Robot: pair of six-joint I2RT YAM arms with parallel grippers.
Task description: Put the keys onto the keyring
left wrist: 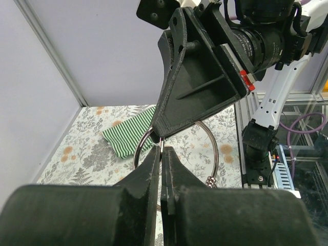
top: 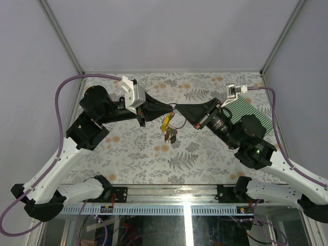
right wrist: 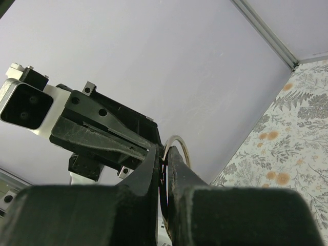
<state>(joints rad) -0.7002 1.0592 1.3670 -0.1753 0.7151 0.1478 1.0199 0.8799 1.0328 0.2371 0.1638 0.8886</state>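
Up close from the left wrist, the keyring [left wrist: 217, 152] read as a thin, bare silver wire circle, held in the air above the floral table [top: 133, 148]. Left gripper [left wrist: 162, 156] jaws were pressed together on its wire. Right gripper [right wrist: 164, 159] was clamped on the same ring just beside it, tips almost meeting. Keys [top: 168, 128] hung clustered just under the ring, one yellow head, the rest dark; could not tell whether they were threaded. Green-striped cloth [left wrist: 125, 137] lay on the table.
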